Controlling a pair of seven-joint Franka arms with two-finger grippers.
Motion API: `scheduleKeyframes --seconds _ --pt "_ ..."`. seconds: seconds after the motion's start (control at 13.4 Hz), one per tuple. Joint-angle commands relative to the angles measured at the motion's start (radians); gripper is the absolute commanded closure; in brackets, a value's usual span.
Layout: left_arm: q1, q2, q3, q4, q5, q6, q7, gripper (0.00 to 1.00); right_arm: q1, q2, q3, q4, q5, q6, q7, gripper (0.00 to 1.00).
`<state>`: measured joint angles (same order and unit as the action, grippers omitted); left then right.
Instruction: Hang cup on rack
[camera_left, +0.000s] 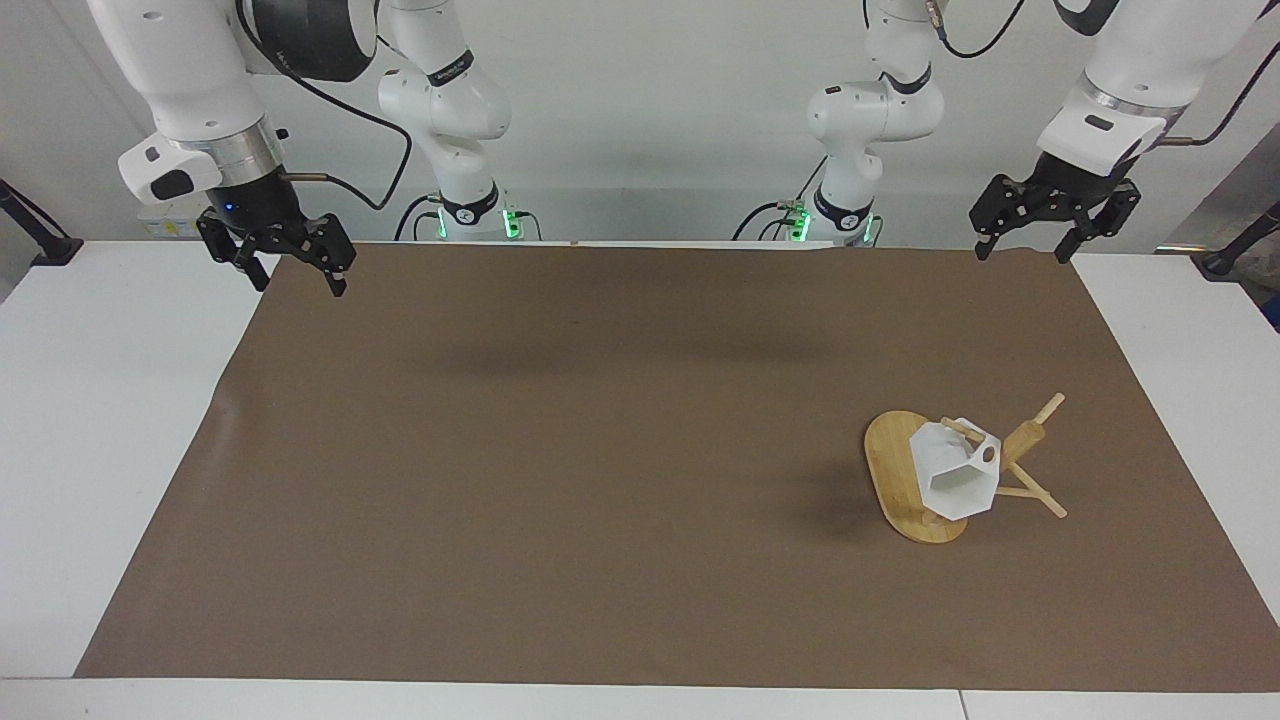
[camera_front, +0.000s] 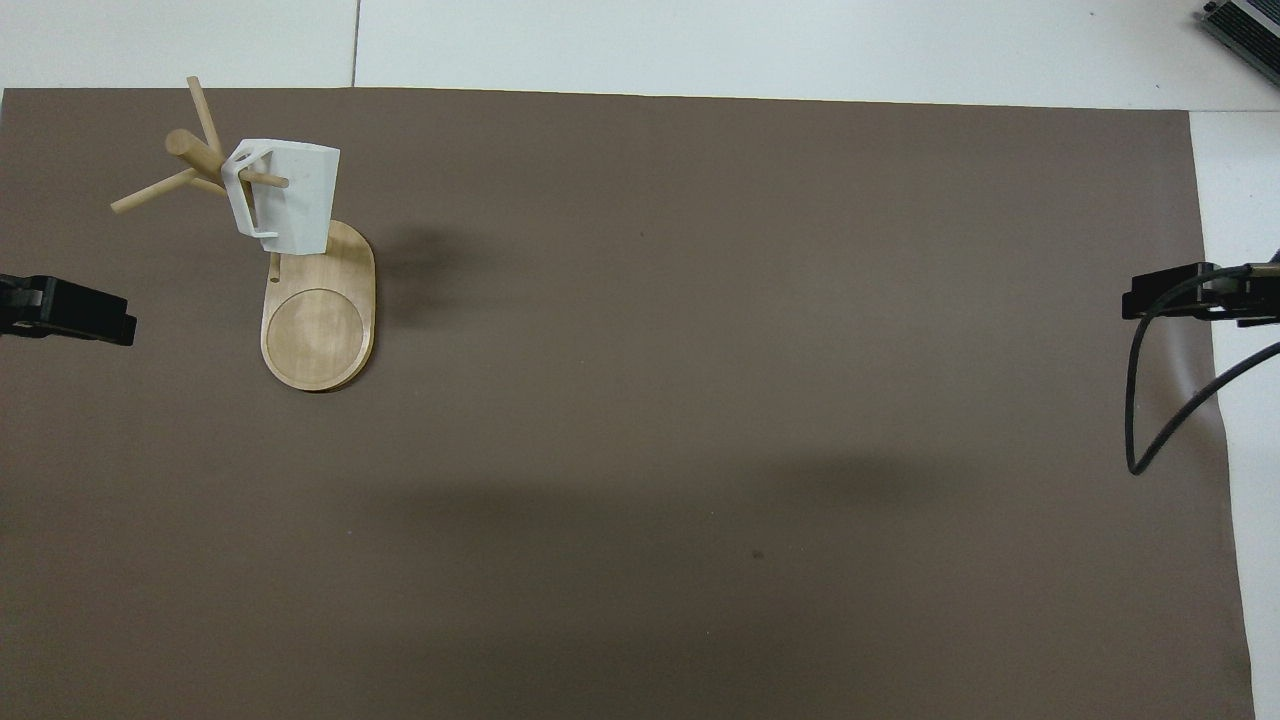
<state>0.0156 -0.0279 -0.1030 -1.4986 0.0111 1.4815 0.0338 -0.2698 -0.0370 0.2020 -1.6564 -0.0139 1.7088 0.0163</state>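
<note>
The white faceted cup (camera_left: 952, 478) (camera_front: 292, 200) hangs by its handle on a peg of the bamboo rack (camera_left: 895, 470) (camera_front: 318, 330), tilted over the oval base. The rack stands on the brown mat toward the left arm's end of the table. My left gripper (camera_left: 1020, 252) (camera_front: 75, 310) is open and empty, up in the air over the mat's edge at the robots' end, well away from the rack. My right gripper (camera_left: 300, 285) (camera_front: 1170, 298) hangs open and empty over the mat's corner at the right arm's end.
A brown mat (camera_left: 600, 450) covers most of the white table (camera_left: 110, 400). A black cable (camera_front: 1150, 400) loops down from the right arm. Spare pegs (camera_left: 1045, 500) stick out of the rack's post away from the cup.
</note>
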Motion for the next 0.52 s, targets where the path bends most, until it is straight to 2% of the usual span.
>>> scheduleKeyframes --seconds 0.0,0.45 --pt "0.021 -0.017 0.000 -0.015 0.007 -0.009 0.001 0.00 -0.015 -0.018 0.011 -0.022 -0.011 0.006 0.013 0.00" --pt "0.021 -0.017 0.000 -0.017 0.013 -0.020 0.002 0.00 -0.015 -0.018 0.010 -0.022 -0.011 0.006 0.013 0.00"
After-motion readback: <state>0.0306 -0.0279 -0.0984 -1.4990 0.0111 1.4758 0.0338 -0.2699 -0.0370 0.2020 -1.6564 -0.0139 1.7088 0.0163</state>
